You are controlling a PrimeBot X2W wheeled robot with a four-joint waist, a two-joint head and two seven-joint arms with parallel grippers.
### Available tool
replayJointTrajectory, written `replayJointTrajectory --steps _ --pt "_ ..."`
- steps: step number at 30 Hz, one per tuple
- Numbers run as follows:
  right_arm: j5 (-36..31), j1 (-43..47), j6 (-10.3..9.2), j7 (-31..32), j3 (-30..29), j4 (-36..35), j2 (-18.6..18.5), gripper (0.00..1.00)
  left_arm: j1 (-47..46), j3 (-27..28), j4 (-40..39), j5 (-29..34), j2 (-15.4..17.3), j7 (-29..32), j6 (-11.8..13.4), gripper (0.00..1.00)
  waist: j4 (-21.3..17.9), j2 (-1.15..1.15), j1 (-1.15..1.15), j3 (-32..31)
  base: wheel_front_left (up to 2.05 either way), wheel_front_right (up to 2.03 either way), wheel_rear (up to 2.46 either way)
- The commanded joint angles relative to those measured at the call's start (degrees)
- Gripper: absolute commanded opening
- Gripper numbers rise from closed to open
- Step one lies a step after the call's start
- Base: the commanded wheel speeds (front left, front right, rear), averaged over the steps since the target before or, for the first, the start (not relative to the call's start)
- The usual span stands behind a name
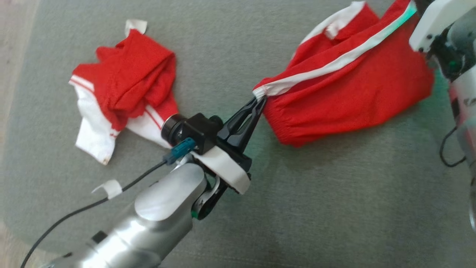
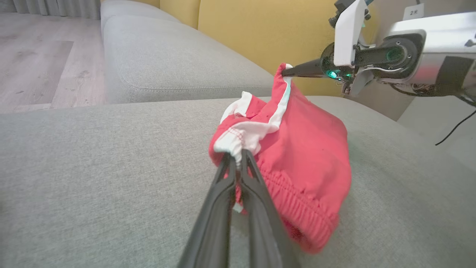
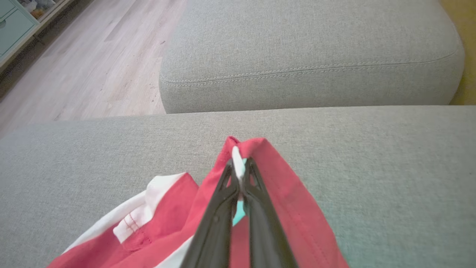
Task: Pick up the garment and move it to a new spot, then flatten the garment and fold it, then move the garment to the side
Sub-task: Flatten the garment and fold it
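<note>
garment [image 1: 353, 85]: red, white side stripe; second garment [image 1: 130, 74]: red and white; sofa seat [image 1: 297, 208]: grey; sofa back [image 2: 241, 33]: yellow; floor [image 2: 33, 56]: pale wood

The left arm [image 1: 156, 212] is extended from the lower left of the head view, its silver forearm angled up and to the right. The left gripper [image 1: 260, 101] is pressed shut, its dark fingers [image 2: 214, 219] clamped on an edge of the garment [image 1: 353, 89]. The right arm [image 1: 465, 96] is seen at the right edge. The right gripper [image 3: 240, 165] is likewise closed, a fold of the same garment pinched in it, and is held raised and roughly level.
</note>
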Motion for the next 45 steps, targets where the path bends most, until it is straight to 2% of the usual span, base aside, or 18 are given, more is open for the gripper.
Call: replayJointTrajectory --steps 1,12,13,14,16,17,18,19,20,21,22,27,32,40,45 --pt "-0.5 -2.4 -0.04 -0.8 0.0 -1.2 0.3 0.0 -2.5 2.1 -0.9 0.5 0.3 -0.7 -0.4 0.0 1.5 0.0 -0.01 1.3 0.0 0.0 0.0" --pt "-4.9 -7.1 -0.04 -7.0 -1.8 9.5 -1.5 0.0 -1.9 3.8 2.5 2.5 -2.7 -1.0 -2.4 0.0 5.4 0.0 -0.01 2.2 0.0 0.0 0.0" --pt "-5.4 -7.3 -0.04 -7.7 -2.0 10.1 -1.6 0.73 -1.8 4.0 2.7 2.6 -2.9 -1.0 -2.5 0.0 5.5 0.0 -0.01 2.1 0.0 0.0 0.0" --pt "-5.6 -7.5 -0.04 -8.2 -2.4 10.7 -1.6 1.0 -1.6 4.0 3.1 2.7 -3.0 -1.0 -2.7 0.0 5.6 0.0 -0.01 2.1 0.0 0.0 0.0" --pt "-6.1 -7.8 -0.04 -9.2 -2.8 11.4 -1.3 1.0 -1.6 3.7 3.9 3.0 -3.2 -1.0 -3.1 0.0 5.6 0.0 -0.01 2.0 0.0 0.0 0.0" --pt "-6.1 -8.0 -0.04 -9.8 -3.1 11.6 -1.1 1.0 -1.7 3.6 4.2 3.2 -3.3 -1.0 -3.1 0.14 5.5 0.0 -0.01 2.0 0.0 0.0 0.0" --pt "-6.1 -8.2 -0.04 -10.4 -3.4 11.8 -0.8 1.0 -1.7 3.6 4.5 3.3 -3.4 -1.0 -3.2 0.34 5.3 0.0 -0.01 1.9 0.0 0.0 0.0" --pt "-6.1 -8.4 -0.04 -10.8 -3.6 12.0 -0.5 1.0 -1.7 3.7 4.9 3.3 -3.5 -1.0 -3.2 0.59 5.1 0.0 -0.01 1.8 0.0 0.0 0.0" --pt "-6.1 -8.5 -0.04 -11.3 -3.7 12.1 -0.3 1.0 -1.7 3.8 5.2 3.4 -3.5 -1.0 -3.1 0.79 4.9 0.0 -0.01 1.6 0.0 0.0 0.0" --pt "-6.1 -8.6 -0.04 -11.8 -3.7 12.2 -0.2 1.0 -1.7 4.0 5.6 3.5 -3.5 -1.0 -2.9 0.93 4.7 0.0 -0.01 1.4 0.0 0.0 0.0" --pt "-6.0 -8.6 -0.04 -12.3 -3.7 12.2 -0.2 1.0 -1.6 4.1 5.8 3.6 -3.5 -1.0 -2.7 1.0 4.4 0.0 -0.01 1.1 0.0 0.0 0.0" --pt "-3.8 -8.1 -0.04 -15.6 -4.2 11.6 0.8 1.0 -0.8 6.4 6.7 3.6 -2.8 -1.0 -1.5 1.0 2.6 0.0 -0.01 -1.0 0.0 0.0 0.0" --pt "0.4 -5.3 -0.04 -19.0 -3.0 8.0 2.6 1.0 0.6 10.0 5.4 4.6 -1.1 -1.0 0.3 1.0 0.2 0.0 -0.01 -4.4 0.0 0.0 0.0" --pt "8.7 4.3 -0.04 -23.8 2.9 -2.0 4.1 1.0 6.5 21.2 -2.2 7.3 2.4 -1.0 4.7 1.0 -4.7 0.0 -0.01 -10.2 0.0 0.0 0.0" --pt "12.7 10.2 -0.04 -25.0 5.5 -6.5 4.3 1.0 11.1 26.6 -6.0 9.7 3.7 -1.0 6.3 1.0 -6.9 0.0 -0.01 -12.6 0.0 0.0 0.0"
